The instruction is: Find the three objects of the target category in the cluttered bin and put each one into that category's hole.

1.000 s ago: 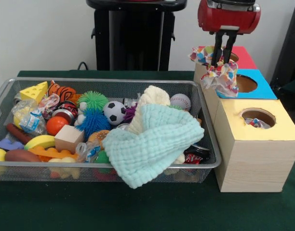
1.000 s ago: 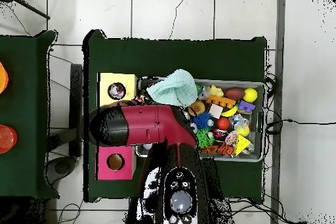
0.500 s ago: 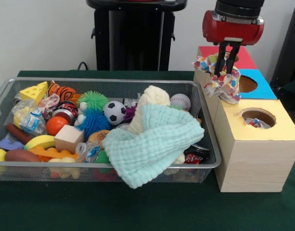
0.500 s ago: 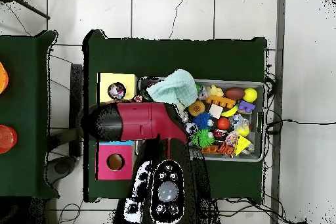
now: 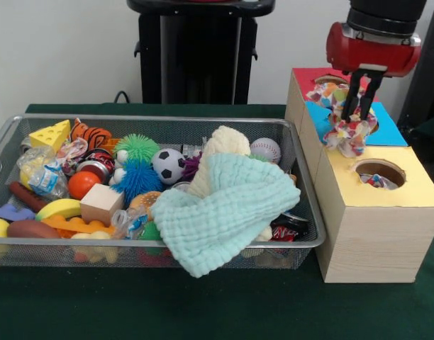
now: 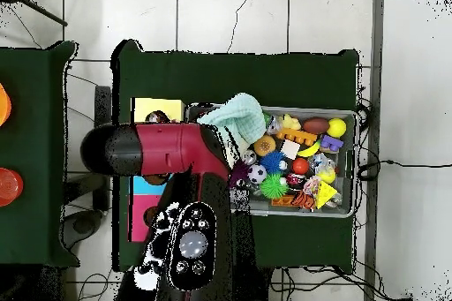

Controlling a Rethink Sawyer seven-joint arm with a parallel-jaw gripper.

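In the front view my gripper (image 5: 360, 113) is shut on a colourful patterned cloth scrunchie (image 5: 345, 126), which hangs over the blue box top (image 5: 386, 127) and hides its hole. The yellow box (image 5: 376, 212) in front has a hole (image 5: 379, 172) with a patterned item inside. The red box (image 5: 302, 74) stands behind. The wire bin (image 5: 153, 244) holds a mint knitted cloth (image 5: 220, 212), a cream cloth (image 5: 227, 142) and several toys. From overhead the arm (image 6: 159, 152) covers part of the boxes and the gripper.
In the bin lie a soccer ball (image 5: 167, 164), a baseball (image 5: 265, 149), a cheese wedge (image 5: 50, 134), a wooden cube (image 5: 101, 203), spiky balls (image 5: 135, 173), a banana (image 5: 59, 208). The bin's right rim sits close against the boxes.
The gripper has carried the scrunchie to the right in the front view, from the bin-side edge of the boxes to above the blue box. The bin's contents have not moved.
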